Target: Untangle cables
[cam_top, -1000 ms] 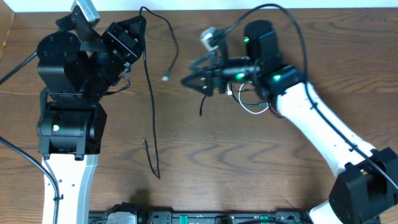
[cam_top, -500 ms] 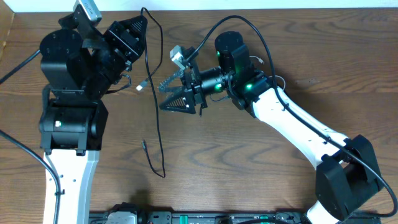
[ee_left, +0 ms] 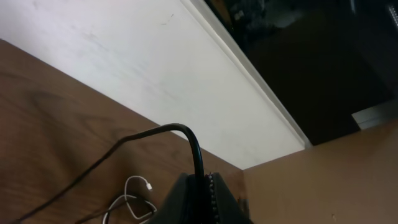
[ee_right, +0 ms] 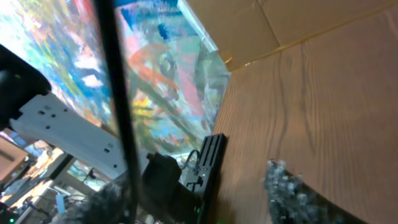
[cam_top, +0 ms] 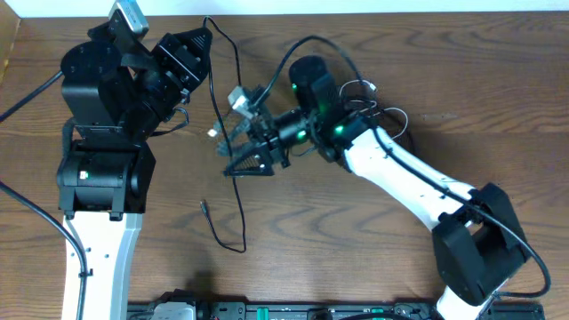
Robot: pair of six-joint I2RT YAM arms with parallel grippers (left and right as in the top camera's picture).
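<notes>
Black and white are the two cable colours I can pick out: one long black cable (cam_top: 240, 213) that I can follow, and one white cable (cam_top: 364, 86). Overhead I count two arms and two claws.

The left claw (cam_top: 201, 36) sits near the far edge of the wooden tabletop (cam_top: 356, 231). Its wrist camera shows both fingers pressed together, with the black cable (ee_left: 196, 149) coming straight out from between them, arching over and running down to the wood. That claw is closed on the black cable.

From there the cable loops toward the far edge, comes down the middle of the tabletop, passes the right claw (cam_top: 231, 158) and finishes in a hook-shaped bend lying flat.

The right claw is spread wide and grips nothing. The black cable runs through its gap or just beside it; I cannot tell which. Its wrist view shows the cable as one blurred dark line close to the lens.

One small light plug (cam_top: 213, 133) shows just left of that claw; I cannot tell which cable it belongs to.

The white cable lies coiled beside the right arm (cam_top: 400, 169), mixed with thin black loops I cannot count. The left wrist view also shows the white cable (ee_left: 126, 190) on the wood.
</notes>
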